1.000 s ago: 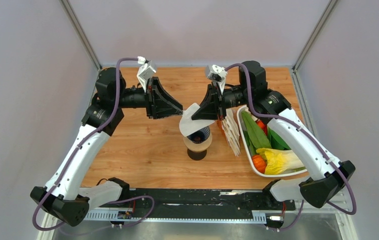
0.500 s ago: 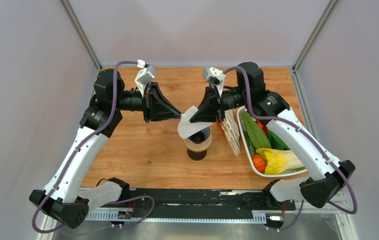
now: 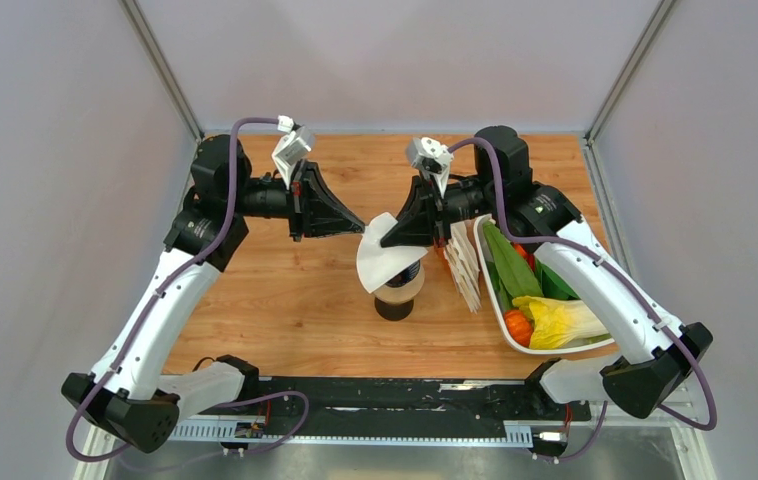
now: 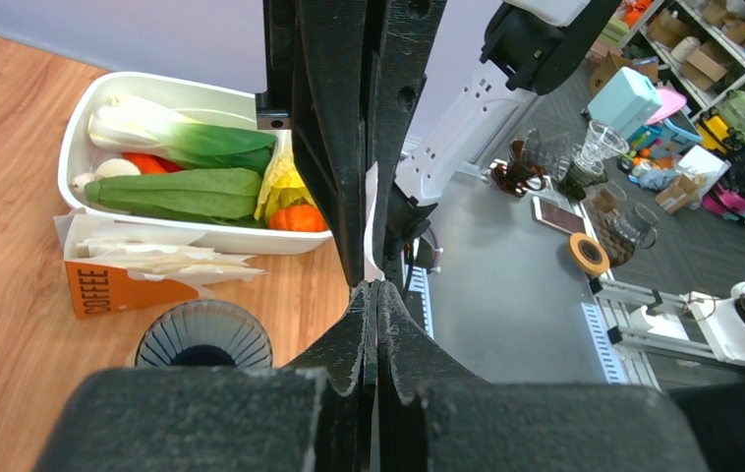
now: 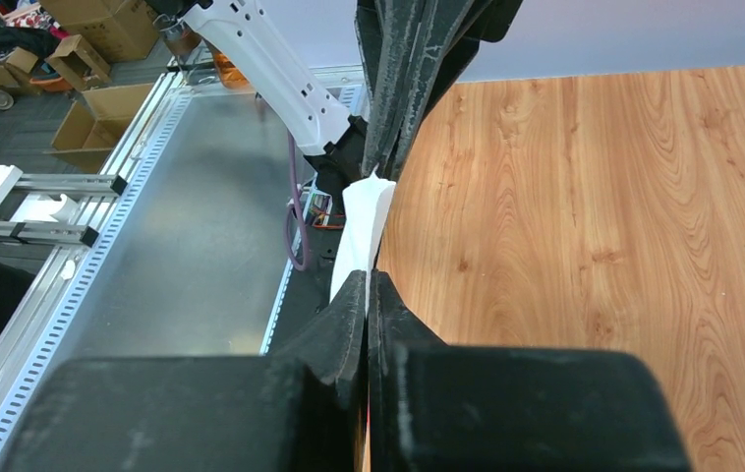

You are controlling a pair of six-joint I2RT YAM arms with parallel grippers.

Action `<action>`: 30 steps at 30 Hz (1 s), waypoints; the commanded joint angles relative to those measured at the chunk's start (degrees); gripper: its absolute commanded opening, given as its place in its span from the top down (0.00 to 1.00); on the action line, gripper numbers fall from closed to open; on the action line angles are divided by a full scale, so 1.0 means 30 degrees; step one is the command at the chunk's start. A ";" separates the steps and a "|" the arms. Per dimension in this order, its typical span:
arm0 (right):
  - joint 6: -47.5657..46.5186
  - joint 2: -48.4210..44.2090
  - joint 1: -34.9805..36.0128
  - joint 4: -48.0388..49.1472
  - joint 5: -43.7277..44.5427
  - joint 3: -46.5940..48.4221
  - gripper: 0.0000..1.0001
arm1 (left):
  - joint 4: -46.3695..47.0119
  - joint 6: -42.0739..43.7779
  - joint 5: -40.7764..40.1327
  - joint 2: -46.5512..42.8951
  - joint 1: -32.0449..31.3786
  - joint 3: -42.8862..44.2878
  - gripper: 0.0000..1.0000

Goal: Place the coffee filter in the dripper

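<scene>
The white coffee filter hangs in the air between my two grippers, just above the navy ribbed dripper. My right gripper is shut on the filter's right edge. My left gripper is shut tip to tip against it, pinching the filter's upper left edge. In the right wrist view the filter runs edge-on from my right gripper up to the left one's tips. In the left wrist view my left gripper is shut, and the dripper sits low on the left, its mouth uncovered.
The dripper rests on a tan ring over a dark vessel. An orange COFFEE box of stacked filters stands just right of it. Beyond that is a white tub of vegetables. Grey walls enclose the wooden table.
My left gripper has shut until its tips pinch the filter's edge. The filter has stayed at about the same height above the dripper. The right gripper has barely shifted.
</scene>
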 commanded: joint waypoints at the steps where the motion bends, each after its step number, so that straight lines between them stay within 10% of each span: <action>1: -0.0737 -0.0420 0.0198 0.0393 -0.0564 0.0254 1.00 | 0.1176 -0.0419 0.0420 0.0173 -0.0020 -0.0317 1.00; 13: -0.0870 -0.0268 0.0405 0.0408 -0.0084 0.0466 1.00 | 0.3482 -0.2005 0.0430 0.0299 -0.0573 -0.1442 1.00; 30: 0.0129 0.0002 0.0124 0.0354 0.1152 -0.0077 1.00 | -0.2478 0.2080 -0.2065 -0.0210 -0.1067 0.0466 0.99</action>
